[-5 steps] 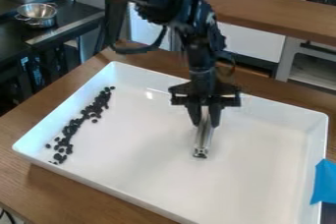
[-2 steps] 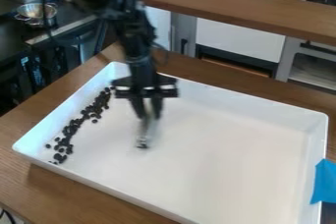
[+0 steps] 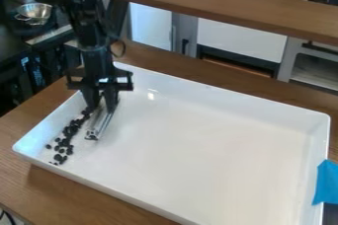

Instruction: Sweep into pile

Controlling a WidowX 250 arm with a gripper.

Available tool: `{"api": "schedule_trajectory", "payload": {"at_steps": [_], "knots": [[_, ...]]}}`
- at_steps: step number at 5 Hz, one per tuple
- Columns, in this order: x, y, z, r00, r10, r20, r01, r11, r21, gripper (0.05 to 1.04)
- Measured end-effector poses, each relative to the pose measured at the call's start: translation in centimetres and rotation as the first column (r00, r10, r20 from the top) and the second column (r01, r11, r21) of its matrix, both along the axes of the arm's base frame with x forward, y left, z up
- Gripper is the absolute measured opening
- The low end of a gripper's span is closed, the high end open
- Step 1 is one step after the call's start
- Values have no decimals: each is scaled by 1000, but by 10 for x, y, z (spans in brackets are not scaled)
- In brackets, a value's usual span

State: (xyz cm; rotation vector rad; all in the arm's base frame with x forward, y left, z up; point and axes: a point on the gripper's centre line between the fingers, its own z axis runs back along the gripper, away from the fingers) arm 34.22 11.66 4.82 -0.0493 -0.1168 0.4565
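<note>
My gripper (image 3: 102, 106) hangs over the left part of the white tray (image 3: 218, 145), shut on a shiny silver tool (image 3: 98, 123) that slants down and to the left. The tool's lower end is low over the tray floor, just right of the dark beans (image 3: 68, 132). Those beans form a loose, narrow strip along the tray's left wall, with a few strays near the front end. The gripper and arm hide the strip's far end.
A blue piece (image 3: 326, 183) hangs at the tray's right edge. The wooden table (image 3: 66, 199) surrounds the tray, and a raised wooden shelf (image 3: 231, 7) runs behind. A metal bowl (image 3: 34, 13) stands at the upper left.
My gripper has moved left across the tray with the tool, from the middle to beside the beans. The visible beans look unmoved.
</note>
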Motion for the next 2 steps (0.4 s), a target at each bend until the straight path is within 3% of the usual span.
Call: {"api": "schedule_trajectory", "payload": {"at_steps": [1, 2], "knots": [[0, -43, 36, 989, -69, 131, 81, 992, -92, 338], [7, -94, 52, 970, -153, 189, 176, 978, -112, 338]]}}
